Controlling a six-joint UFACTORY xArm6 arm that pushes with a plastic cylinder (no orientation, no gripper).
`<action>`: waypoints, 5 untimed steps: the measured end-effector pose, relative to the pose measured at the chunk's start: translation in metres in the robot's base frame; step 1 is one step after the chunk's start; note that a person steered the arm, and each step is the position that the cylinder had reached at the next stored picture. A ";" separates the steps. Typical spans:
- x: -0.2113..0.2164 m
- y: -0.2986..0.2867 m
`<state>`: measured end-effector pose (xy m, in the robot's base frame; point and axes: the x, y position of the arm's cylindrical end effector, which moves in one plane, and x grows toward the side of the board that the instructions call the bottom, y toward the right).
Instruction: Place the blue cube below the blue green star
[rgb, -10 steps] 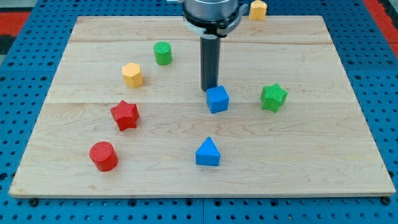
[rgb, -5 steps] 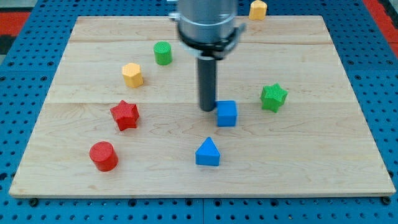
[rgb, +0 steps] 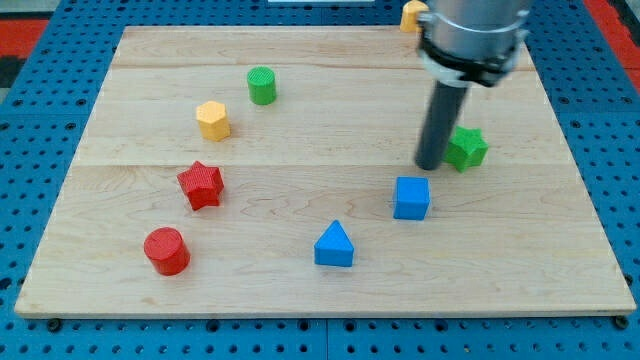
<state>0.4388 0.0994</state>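
Note:
The blue cube (rgb: 411, 197) lies on the wooden board (rgb: 300, 280), right of centre. The green star (rgb: 466, 148) lies up and to the right of it, partly hidden by my rod. My tip (rgb: 430, 165) rests on the board just above the blue cube, a little apart from it, and sits against the green star's left side.
A blue triangle (rgb: 333, 245) lies down-left of the cube. A red star (rgb: 201, 184) and a red cylinder (rgb: 166, 250) lie at the left. A yellow hexagon (rgb: 213, 120) and a green cylinder (rgb: 262, 85) lie upper left. An orange block (rgb: 411, 14) sits at the top edge.
My tip pushed the blue cube down and to the right, then moved up-right to the green star. The green star has shifted slightly to the right.

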 end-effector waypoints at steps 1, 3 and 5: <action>0.008 -0.064; 0.055 -0.064; 0.073 0.011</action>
